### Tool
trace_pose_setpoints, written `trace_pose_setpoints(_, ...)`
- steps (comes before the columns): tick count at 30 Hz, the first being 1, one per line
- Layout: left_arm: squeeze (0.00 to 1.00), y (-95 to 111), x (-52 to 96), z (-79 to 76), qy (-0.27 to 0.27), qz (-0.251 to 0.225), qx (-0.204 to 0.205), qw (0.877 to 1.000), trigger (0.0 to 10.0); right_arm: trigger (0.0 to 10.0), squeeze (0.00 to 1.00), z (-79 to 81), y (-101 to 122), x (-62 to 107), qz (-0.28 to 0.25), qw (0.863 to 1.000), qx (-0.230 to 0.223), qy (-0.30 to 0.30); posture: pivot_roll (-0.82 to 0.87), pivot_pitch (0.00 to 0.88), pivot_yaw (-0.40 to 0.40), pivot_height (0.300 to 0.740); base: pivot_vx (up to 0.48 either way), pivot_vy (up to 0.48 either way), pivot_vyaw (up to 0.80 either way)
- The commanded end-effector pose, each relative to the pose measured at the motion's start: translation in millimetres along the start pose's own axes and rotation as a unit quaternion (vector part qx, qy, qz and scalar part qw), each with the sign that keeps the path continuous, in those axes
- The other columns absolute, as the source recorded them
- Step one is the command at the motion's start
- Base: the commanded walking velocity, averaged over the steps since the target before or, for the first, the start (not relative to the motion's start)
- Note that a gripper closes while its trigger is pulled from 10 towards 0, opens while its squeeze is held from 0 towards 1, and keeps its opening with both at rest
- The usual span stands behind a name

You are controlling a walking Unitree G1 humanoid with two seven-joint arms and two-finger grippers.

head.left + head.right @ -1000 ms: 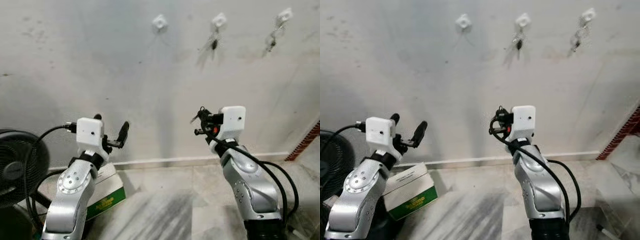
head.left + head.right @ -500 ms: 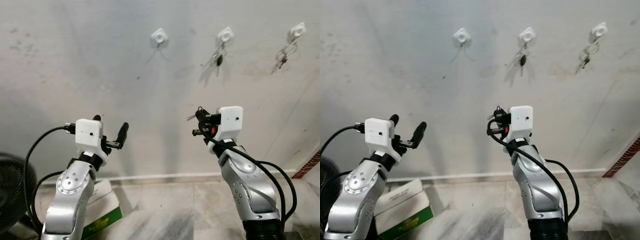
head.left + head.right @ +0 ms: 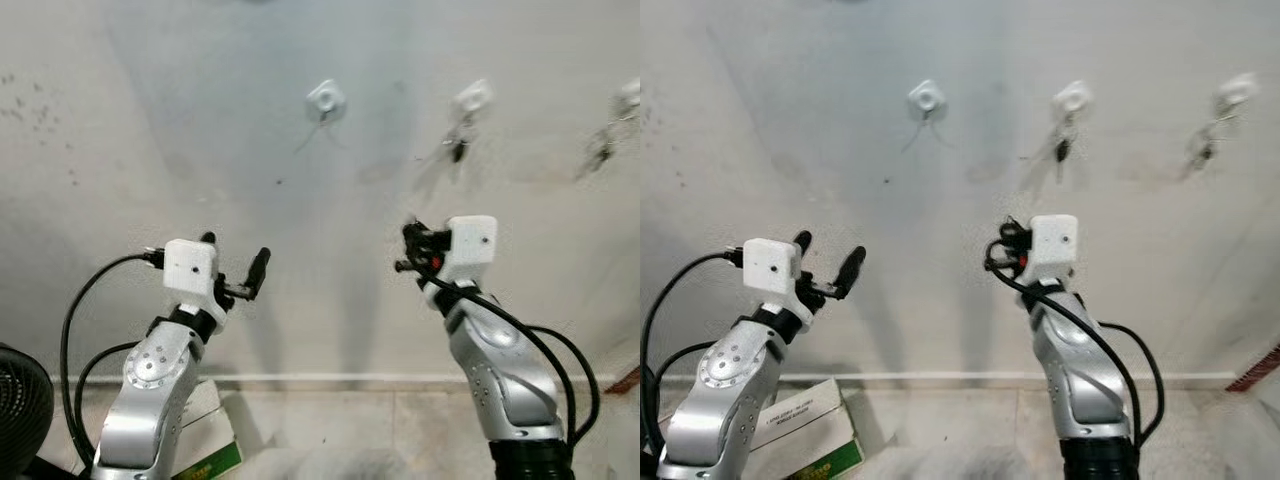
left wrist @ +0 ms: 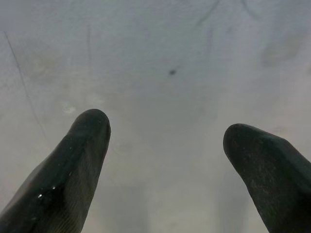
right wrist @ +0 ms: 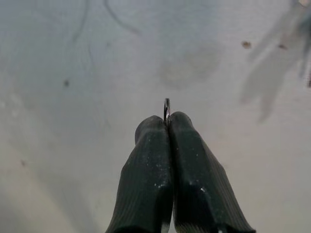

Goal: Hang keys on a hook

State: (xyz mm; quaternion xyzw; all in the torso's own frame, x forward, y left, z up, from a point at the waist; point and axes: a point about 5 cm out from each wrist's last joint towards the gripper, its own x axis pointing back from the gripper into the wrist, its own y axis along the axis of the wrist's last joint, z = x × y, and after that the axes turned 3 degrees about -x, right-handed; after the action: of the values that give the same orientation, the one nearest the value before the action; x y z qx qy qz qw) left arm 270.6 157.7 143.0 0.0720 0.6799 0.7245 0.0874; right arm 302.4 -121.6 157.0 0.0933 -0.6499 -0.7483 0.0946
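Even, soft daylight; head views slightly motion-blurred, wrist views sharp up close.

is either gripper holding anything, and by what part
The right gripper is shut on a thin metal key ring, pinched edge-on at its fingertips, with a sliver poking out. The left gripper is open and holds nothing.

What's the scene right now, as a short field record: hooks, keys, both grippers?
free hook: leftmost small white wall hook, nothing hanging on it
middle hook: white hook with a dark key bunch
right hook: white hook with a blurred key bunch
right gripper: fingers pressed together on a thin metal key ring, below the hooks
left gripper: fingers apart, holding nothing, facing the wall
floor: green and white box by the wall
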Motion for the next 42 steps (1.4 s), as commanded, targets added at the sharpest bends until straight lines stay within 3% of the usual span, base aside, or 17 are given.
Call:
trace_pose_setpoints(1, 0.00, 0.4, -1.7, -3.9, -0.005, 0.001, 0.003, 1.000, 10.0, 10.0, 0.00, -8.2, 1.1, 1.8, -0.001, 1.000, 0.001, -0.012, 0.08, 0.000, 0.060, 0.740, 0.262, 0.401, 0.00)
trace_pose_setpoints(8, 0.00, -0.7, -1.7, -4.8, -0.003, 0.003, 0.008, 1.000, 10.0, 10.0, 0.00, -7.6, 0.5, 1.0, 0.000, 1.000, 0.003, -0.008, 0.09, 0.000, 0.052, 0.740, 0.177, 0.309, 0.00)
trace_pose_setpoints(18, 0.00, -4.4, -2.6, -6.9, 0.003, 0.011, 0.008, 1.000, 10.0, 10.0, 0.00, -8.5, 3.1, -1.1, -0.003, 1.000, 0.007, -0.005, 0.09, 0.000, 0.045, 0.740, 0.000, 0.000, 0.00)
trace_pose_setpoints(33, 0.00, -2.1, -5.0, -11.3, -0.008, -0.001, 0.003, 1.000, 10.0, 10.0, 0.00, 7.7, 17.5, -15.5, -0.039, 0.999, 0.017, 0.025, 0.09, 0.000, 0.048, 0.740, 0.000, 0.000, 0.00)
trace_pose_setpoints(35, 0.00, 3.0, -7.4, -19.5, -0.034, -0.018, -0.016, 0.999, 10.0, 10.0, 0.00, 12.2, 21.6, -20.1, -0.048, 0.998, 0.017, 0.033, 0.09, 0.000, 0.049, 0.740, 0.000, 0.000, 0.00)
trace_pose_setpoints(42, 0.00, 5.5, -11.1, -26.0, -0.045, -0.024, -0.014, 0.999, 10.0, 10.0, 0.00, 23.0, 29.9, -27.8, -0.068, 0.996, 0.005, 0.053, 0.10, 0.000, 0.057, 0.740, 0.000, 0.000, 0.00)
